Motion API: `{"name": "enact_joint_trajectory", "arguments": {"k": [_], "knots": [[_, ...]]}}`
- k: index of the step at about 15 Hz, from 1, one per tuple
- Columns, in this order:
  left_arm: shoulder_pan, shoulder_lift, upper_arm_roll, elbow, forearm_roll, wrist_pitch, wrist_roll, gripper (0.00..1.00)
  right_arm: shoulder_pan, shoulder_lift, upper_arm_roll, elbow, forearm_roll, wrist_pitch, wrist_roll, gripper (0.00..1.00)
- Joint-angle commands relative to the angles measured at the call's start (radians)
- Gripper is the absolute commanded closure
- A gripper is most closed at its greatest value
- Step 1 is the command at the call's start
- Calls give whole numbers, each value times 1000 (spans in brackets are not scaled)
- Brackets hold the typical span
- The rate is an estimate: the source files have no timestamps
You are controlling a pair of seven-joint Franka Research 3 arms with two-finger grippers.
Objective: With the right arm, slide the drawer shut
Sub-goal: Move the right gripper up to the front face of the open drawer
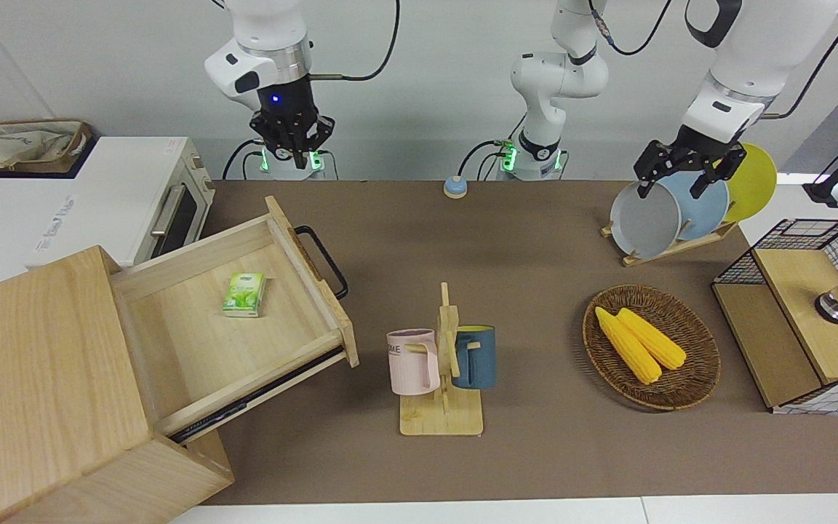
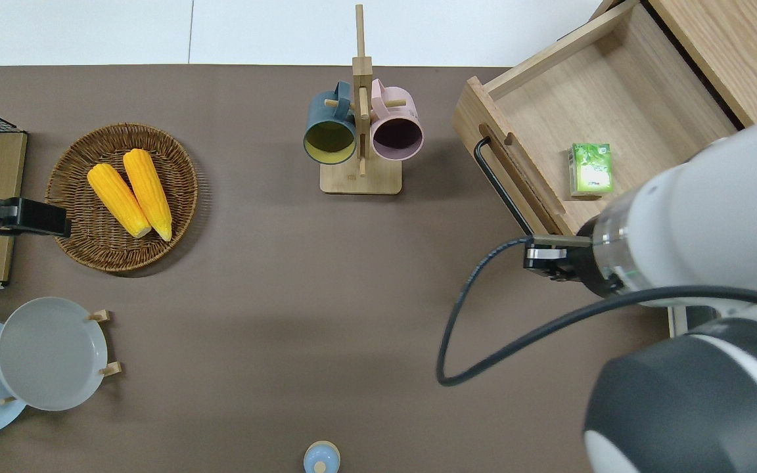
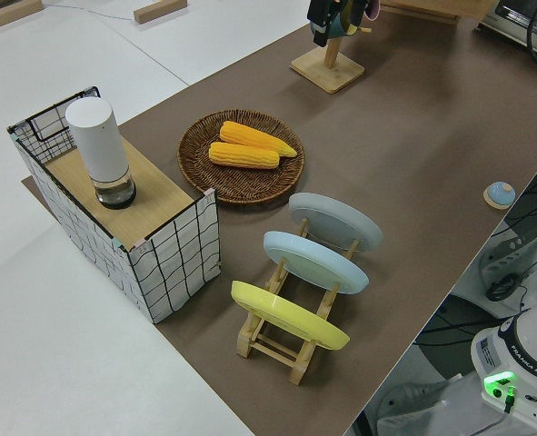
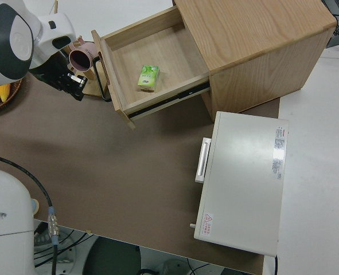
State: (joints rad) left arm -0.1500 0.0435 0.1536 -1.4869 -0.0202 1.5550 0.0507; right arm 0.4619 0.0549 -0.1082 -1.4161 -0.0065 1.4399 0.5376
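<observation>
The drawer (image 1: 237, 320) stands pulled out of the light-wood cabinet (image 1: 41, 378) at the right arm's end of the bench (image 1: 521, 451), a small green packet (image 1: 244, 294) lying inside. The right gripper (image 1: 292, 149) hangs in the air, apparently near the drawer's black bar handle (image 2: 500, 187) without touching it; its fingers are clenched. The left arm is parked.
</observation>
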Motion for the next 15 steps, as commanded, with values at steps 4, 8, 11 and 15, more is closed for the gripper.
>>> {"name": "enact_joint_trajectory", "arguments": {"k": [4,8,11,15], "knots": [[-17,13,17,20,12,0,8,2,113,141,-10,91,-1,86,252,1000],[-17,13,17,20,12,0,8,5,121,198,-10,91,-1,137,335,1000],[-17,13,17,20,12,0,8,5,119,244,-11,91,-1,195,416,1000],[-17,13,17,20,12,0,8,2,116,285,-11,91,-1,214,470,1000]]}}
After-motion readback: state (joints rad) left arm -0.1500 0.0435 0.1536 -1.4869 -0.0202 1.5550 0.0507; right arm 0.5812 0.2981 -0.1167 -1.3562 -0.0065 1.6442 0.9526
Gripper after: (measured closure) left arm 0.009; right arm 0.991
